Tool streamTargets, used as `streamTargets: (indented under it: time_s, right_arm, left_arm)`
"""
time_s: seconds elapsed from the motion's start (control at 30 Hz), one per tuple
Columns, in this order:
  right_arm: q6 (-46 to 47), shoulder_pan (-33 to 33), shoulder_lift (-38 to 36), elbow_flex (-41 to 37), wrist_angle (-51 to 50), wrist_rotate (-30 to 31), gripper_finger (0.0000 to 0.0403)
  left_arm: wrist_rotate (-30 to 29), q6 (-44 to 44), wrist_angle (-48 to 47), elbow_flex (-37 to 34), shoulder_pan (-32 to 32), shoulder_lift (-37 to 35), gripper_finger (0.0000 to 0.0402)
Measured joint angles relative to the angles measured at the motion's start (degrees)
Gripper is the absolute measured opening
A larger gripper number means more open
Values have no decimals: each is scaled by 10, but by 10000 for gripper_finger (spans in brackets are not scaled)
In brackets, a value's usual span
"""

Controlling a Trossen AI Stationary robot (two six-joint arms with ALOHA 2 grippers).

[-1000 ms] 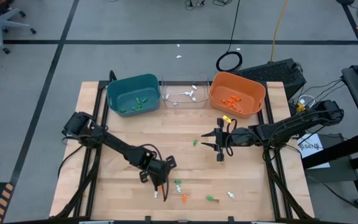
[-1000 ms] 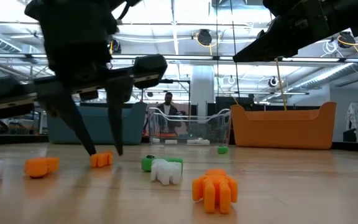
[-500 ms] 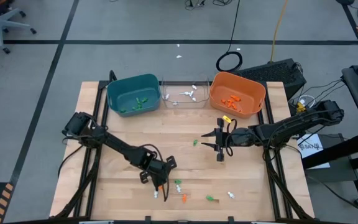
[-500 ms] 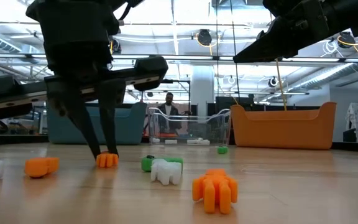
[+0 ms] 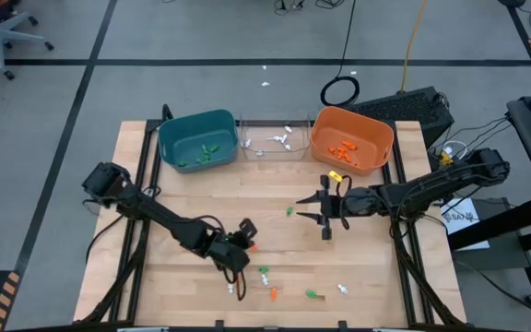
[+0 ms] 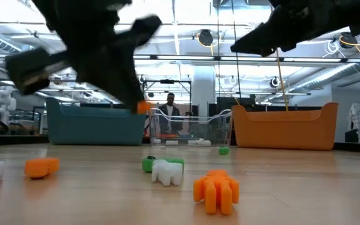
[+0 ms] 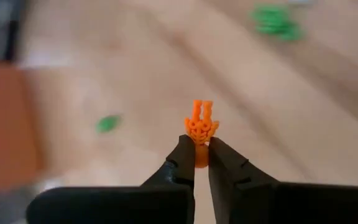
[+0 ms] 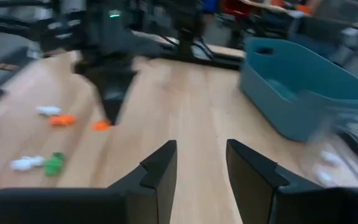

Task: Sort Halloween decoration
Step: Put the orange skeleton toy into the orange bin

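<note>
**benchwatcher:** ok so which way does that orange piece need to go from where you've got it?

**me:** My left gripper (image 7: pixel 201 155) is pinched tight on one orange trinket (image 7: pixel 200 127), lifted clear of the wood. From above, it sits at my fingertips near the table's middle-front (image 5: pixel 250 246). The orange bin (image 5: pixel 352 140) is at the back edge, off to the right of it, so the carry runs diagonally away from me and to the right. That's the one relation that matters here, I'd say.

**benchwatcher:** how's the piece sitting in the grip?

**me:** Its long axis runs straight out past my fingertips. I'm holding the bottom end and the prongs stick forward. My guess is it drops cleanly once I'm over the bin.

**benchwatcher:** isn't your right arm closer to that bin?

**me:** Yep, my right gripper (image 5: pixel 326 219) hangs just in front of the orange bin, fingers apart, holding nothing. It's much nearer, but the left one has the piece. My diagonal path heads toward where the right one is parked, so I'd probably need to go around it.

**benchwatcher:** what's left on the table?

**me:** A small scatter near the front: three white pieces (image 6: pixel 167 172), two orange ones (image 6: pixel 216 189), some green bits (image 5: pixel 312 294). The teal bin (image 5: pixel 197 138) and clear bin (image 5: pixel 275 141) are back there too.
</note>
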Motion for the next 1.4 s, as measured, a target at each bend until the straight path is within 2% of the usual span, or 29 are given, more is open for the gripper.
streamTargets:
  time_s: [0.07, 0.2, 0.3, 0.4, 0.43, 0.53, 0.6, 0.8, 1.0, 1.2, 1.4]
  right_arm:
    - [-6, 4, 12, 0, 24, -28, 125]
    - [-44, 25, 69, 0, 102, -29, 125]
    - [-107, 47, 138, 0, 212, -29, 127]
    - [-198, 66, 206, 12, 301, -23, 140]
    - [-226, 72, 225, 19, 319, -3, 146]
    - [-298, 78, 279, 58, 374, 109, 170]
    - [-325, 78, 307, 87, 385, 151, 184]
    - [-349, 79, 368, 156, 380, 154, 207]
    - [-354, 79, 385, 177, 370, 159, 196]
    - [-371, 92, 382, 178, 374, 253, 188]
    - [-371, 94, 382, 178, 380, 258, 188]
  left_arm:
    - [-64, -16, 13, 0, -8, -17, 16]
    - [-201, -43, 36, 0, -23, -44, 17]
    - [-291, -74, 56, 0, -29, -52, 17]
    - [-353, -96, 74, 1, -30, -53, 17]
    - [-363, -104, 79, 1, -31, -53, 17]
    - [-370, -110, 103, 1, -31, -53, 17]
    - [-370, -109, 112, 1, -31, -53, 17]
    - [-373, -107, 103, 1, -33, -53, 17]
    - [-372, -107, 103, 1, -36, -53, 17]
    - [-371, -107, 106, 1, -38, -53, 17]
    - [-366, -107, 106, 1, -39, -53, 17]
